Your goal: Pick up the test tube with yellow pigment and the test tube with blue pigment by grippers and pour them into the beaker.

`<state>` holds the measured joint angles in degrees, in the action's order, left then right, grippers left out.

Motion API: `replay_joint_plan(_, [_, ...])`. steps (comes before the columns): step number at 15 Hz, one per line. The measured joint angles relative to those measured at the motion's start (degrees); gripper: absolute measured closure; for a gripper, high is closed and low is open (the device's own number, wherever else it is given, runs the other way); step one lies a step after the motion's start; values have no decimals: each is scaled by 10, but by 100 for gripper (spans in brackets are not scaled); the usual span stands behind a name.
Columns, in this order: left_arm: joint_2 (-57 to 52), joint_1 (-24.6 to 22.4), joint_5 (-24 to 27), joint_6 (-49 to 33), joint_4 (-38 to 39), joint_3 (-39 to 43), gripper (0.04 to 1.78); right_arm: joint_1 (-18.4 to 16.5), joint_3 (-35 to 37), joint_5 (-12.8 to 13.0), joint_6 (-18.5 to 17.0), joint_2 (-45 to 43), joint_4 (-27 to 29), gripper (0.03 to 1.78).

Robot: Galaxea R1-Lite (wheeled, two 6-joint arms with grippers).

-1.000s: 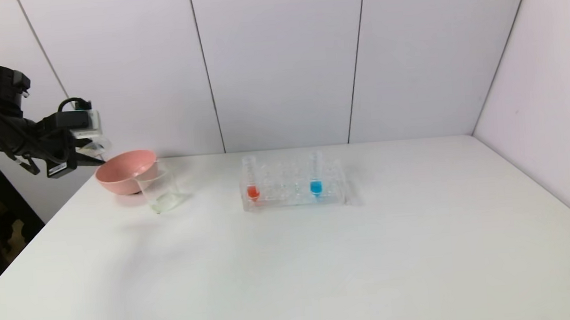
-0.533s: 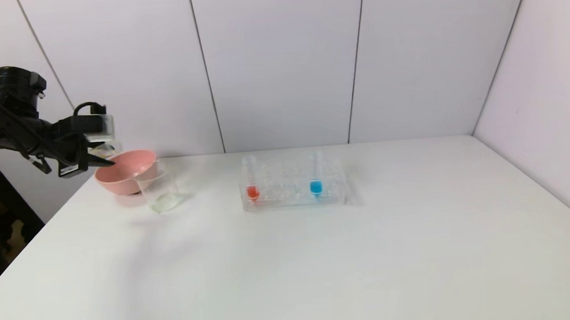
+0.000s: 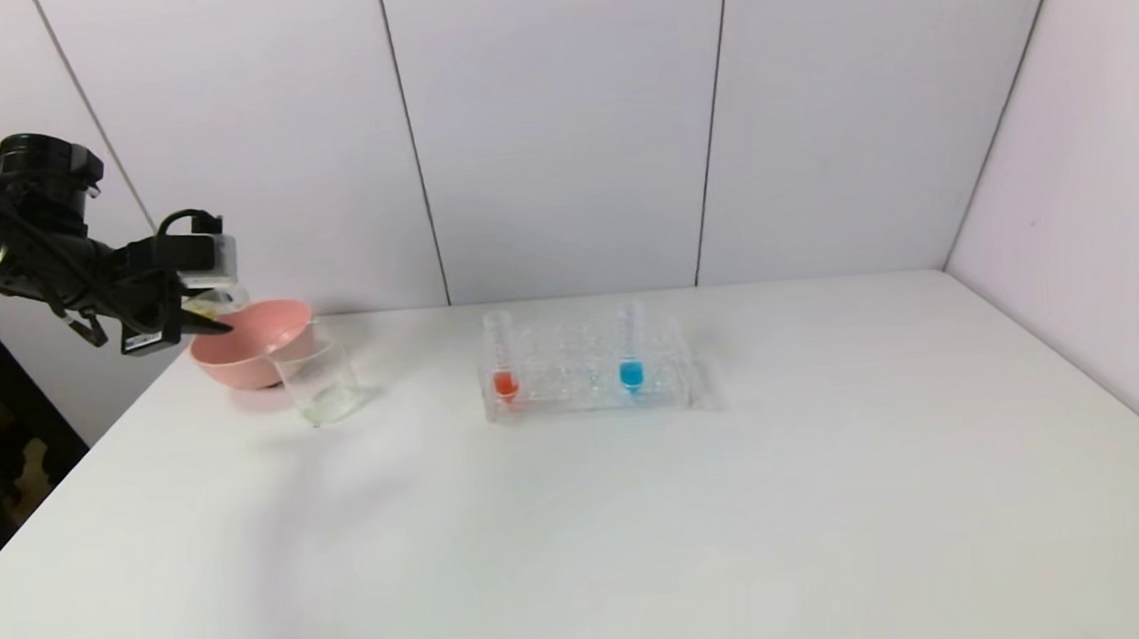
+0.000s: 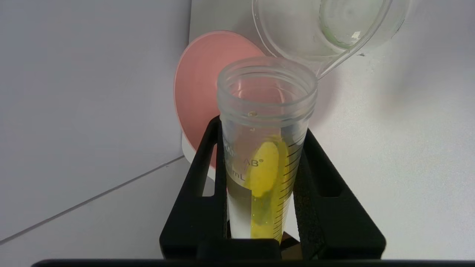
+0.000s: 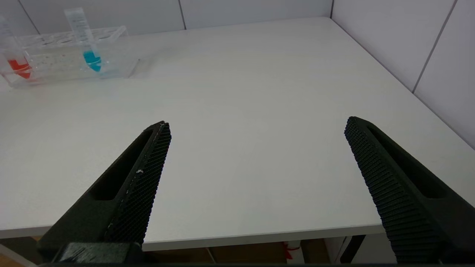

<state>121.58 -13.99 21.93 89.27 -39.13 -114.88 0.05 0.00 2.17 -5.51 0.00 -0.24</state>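
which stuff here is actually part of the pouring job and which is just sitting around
Part of the job:
- yellow test tube, held in the left gripper
- blue test tube
- beaker
- right gripper, open

Just lying about:
- pink bowl
- red test tube
- tube rack

The left gripper [image 3: 197,322] has moved slightly to the right, by the rim of the pink bowl [image 3: 267,359]. It has also dropped slightly, bringing the yellow tube [image 4: 265,148] closer to the beaker [image 3: 318,382].
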Motion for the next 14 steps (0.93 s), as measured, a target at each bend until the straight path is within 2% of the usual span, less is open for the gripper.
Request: replay_joint_plan(14, [6,20,-66,28,12,-4,130,0,0,0,0,0,0,10])
